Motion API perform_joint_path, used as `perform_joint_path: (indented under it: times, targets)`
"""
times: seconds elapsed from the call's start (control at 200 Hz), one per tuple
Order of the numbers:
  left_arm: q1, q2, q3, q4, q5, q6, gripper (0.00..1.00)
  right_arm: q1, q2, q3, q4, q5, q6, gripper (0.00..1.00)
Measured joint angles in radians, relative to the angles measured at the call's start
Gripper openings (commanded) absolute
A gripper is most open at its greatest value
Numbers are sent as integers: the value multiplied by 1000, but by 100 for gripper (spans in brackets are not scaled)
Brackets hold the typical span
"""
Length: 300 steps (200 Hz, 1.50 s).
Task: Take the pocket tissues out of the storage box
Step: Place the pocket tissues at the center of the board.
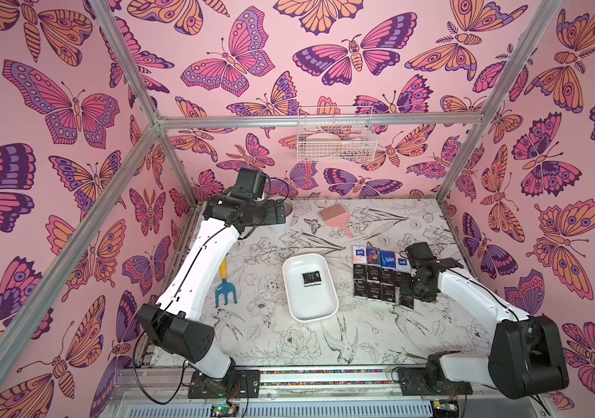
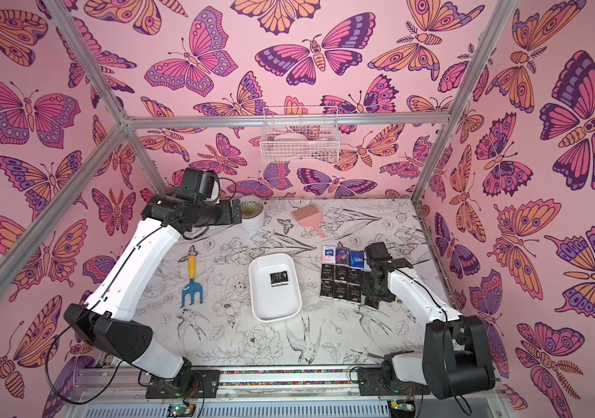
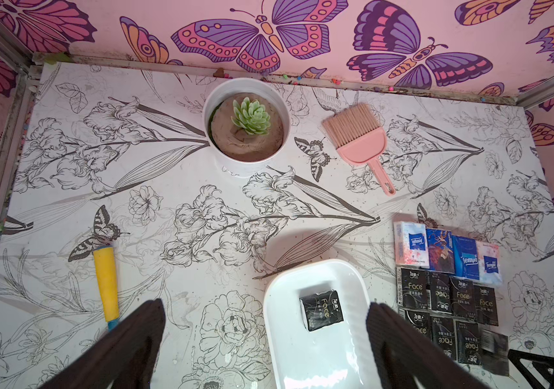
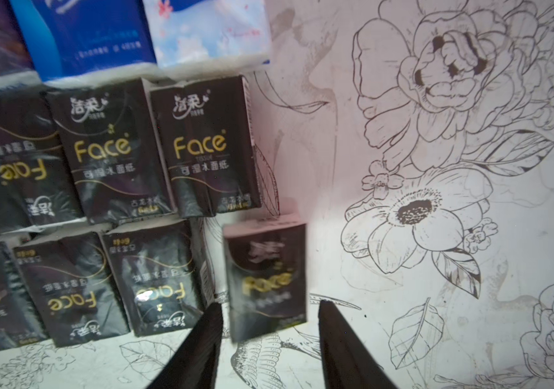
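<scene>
Thirteen pocket tissues show, and I judge you nearly done. Your left gripper (image 3: pixel 266 303) hangs spread wide, holding nothing. At centre, the storage box (image 1: pixel 294 300) holds one black packet (image 1: pixel 311 278), the only one left to take out. Just right of it, twelve packets (image 1: pixel 374 278) lie in rows on the table (image 1: pixel 361 343): four blue or white-blue, eight black. The rightmost black one (image 4: pixel 265 269) lies loose between the parted fingers of your right gripper (image 4: pixel 269 306).

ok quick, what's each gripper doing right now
Left gripper: open, empty.
Right gripper: open, with a black packet between its jaws, not gripped.
</scene>
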Motion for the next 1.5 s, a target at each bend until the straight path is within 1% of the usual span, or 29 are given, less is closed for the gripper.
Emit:
perform_joint_path:
  times: [0.175,0.275,0.426,0.636,0.866,1.097,1.277,1.362,1.437,1.502]
  targets:
    - [-2,0,0,0,0,0,100,-6,18,-9,14,32,17,49]
    - [-2,0,0,0,-1,0,100,-18,37,-33,45,34,31,42]
    - [-2,0,0,-3,-5,0,100,-32,61,-74,85,20,45,35]
    - [-2,0,0,-7,-15,0,100,-39,89,-76,126,-13,44,33]
    - [-2,0,0,-7,-15,0,100,-40,109,-63,147,-27,41,33]
    - [-2,0,0,-7,-16,0,100,-40,102,-60,146,-28,36,35]
    - [-2,0,0,-7,-18,0,100,-40,26,-34,101,-47,28,37]
    - [-2,0,0,-7,-19,0,100,-35,-16,9,77,-59,13,40]
    - [-2,0,0,-7,-19,0,100,-5,-33,64,64,-72,3,43]
    - [-3,0,0,-8,-19,0,100,61,-33,115,65,-86,-3,45]
